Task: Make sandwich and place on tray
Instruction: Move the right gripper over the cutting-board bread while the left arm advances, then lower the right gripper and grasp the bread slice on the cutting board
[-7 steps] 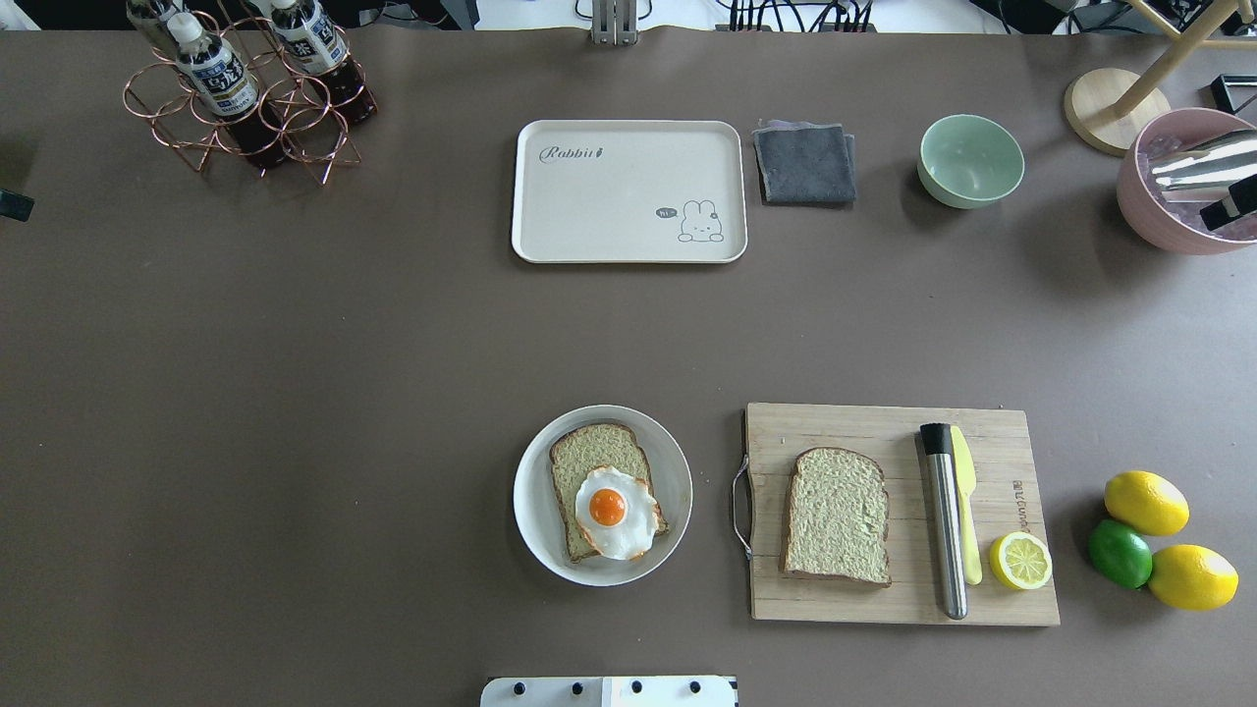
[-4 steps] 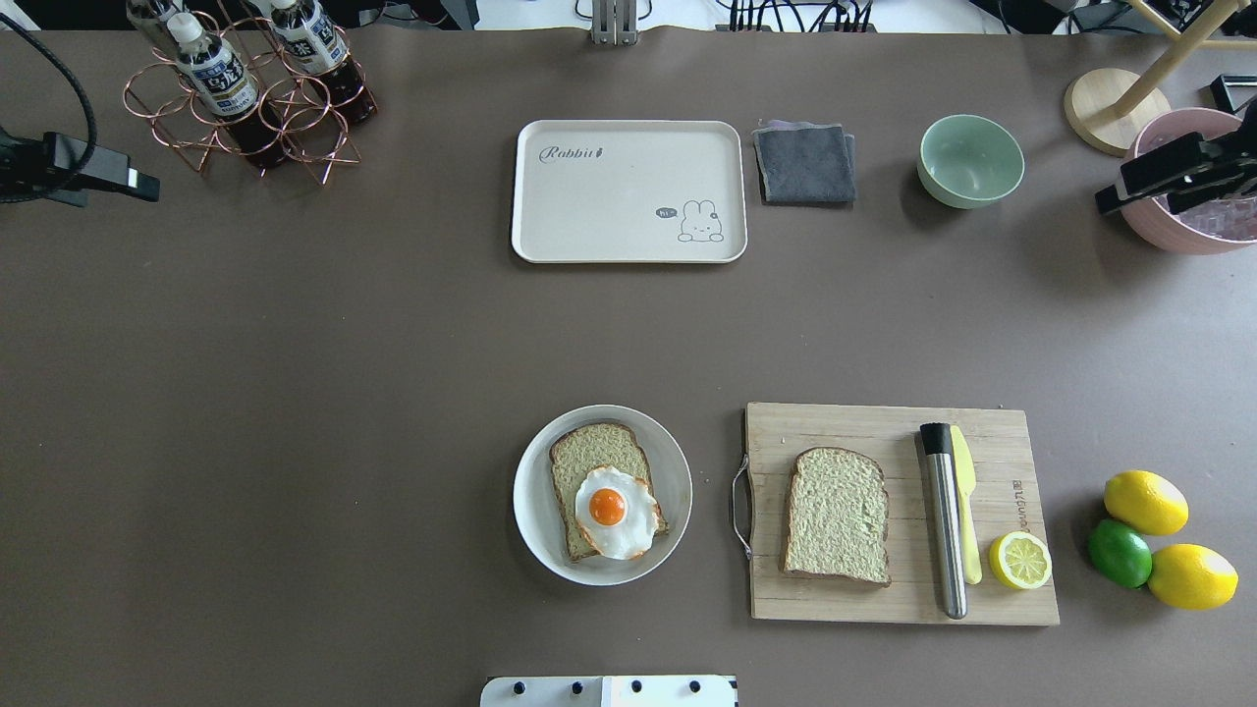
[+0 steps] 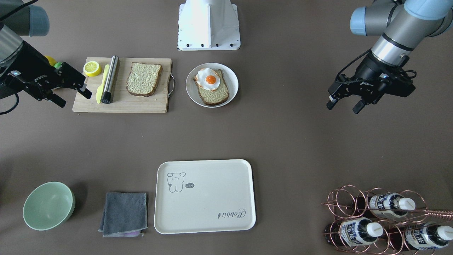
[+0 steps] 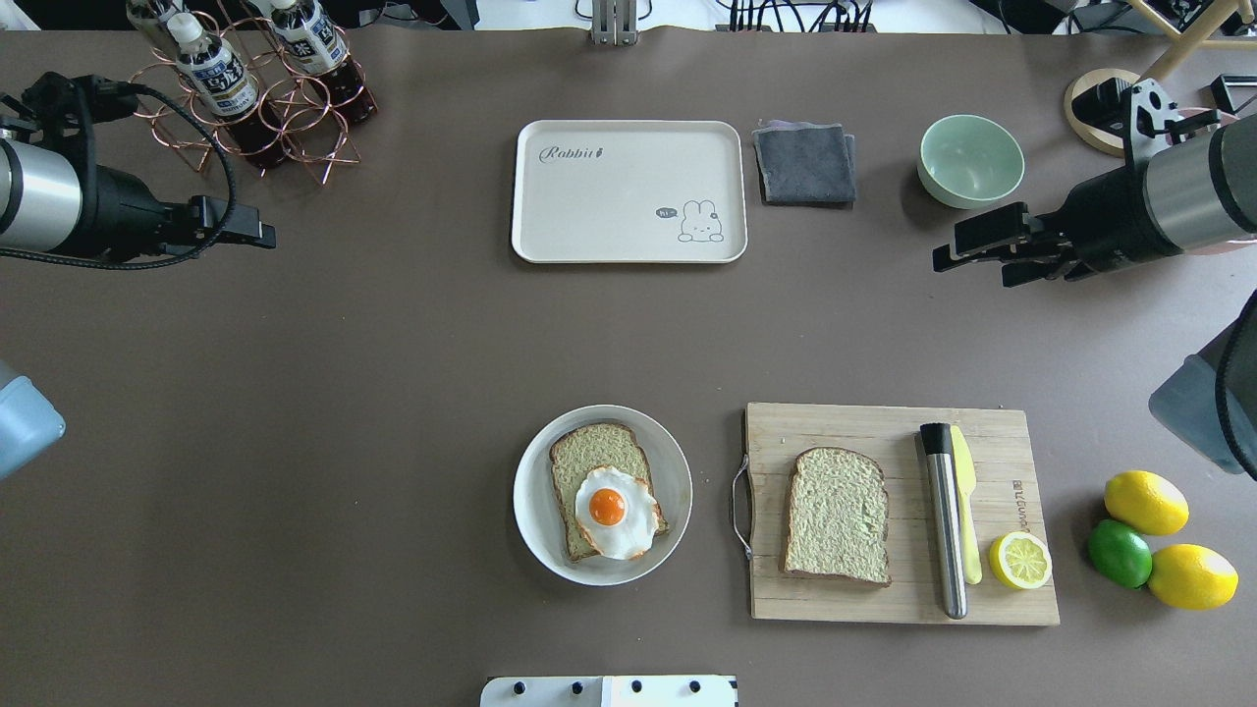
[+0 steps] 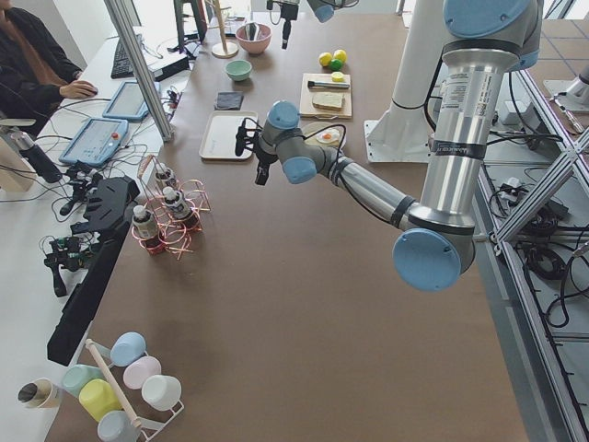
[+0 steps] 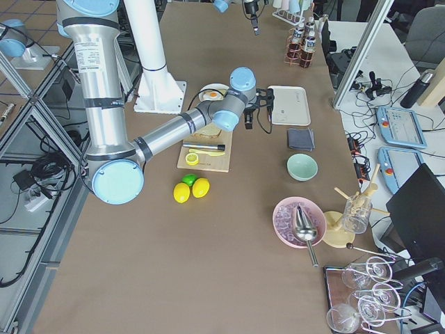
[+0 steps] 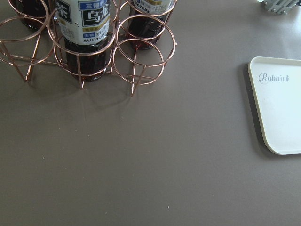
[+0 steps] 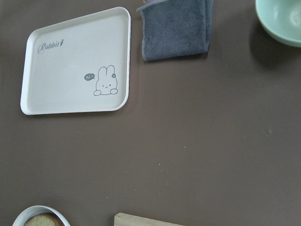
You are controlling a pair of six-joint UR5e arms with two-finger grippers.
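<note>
On a brown matte table (image 4: 393, 393) in a lab, both grippers hover with jaws apart, empty.
Left gripper (image 3: 343, 105) and right gripper (image 3: 74, 99) flank the smooth cream tray (image 4: 628, 191), each well apart from it. Nearer the robot than the tray, away from both grippers, lies the unbuilt sandwich: speckled slice (image 4: 589, 452) with glossy egg (image 4: 614, 511) on a round plate (image 4: 535, 511), second slice (image 4: 837, 516) on a wooden board (image 4: 884, 599).
</note>
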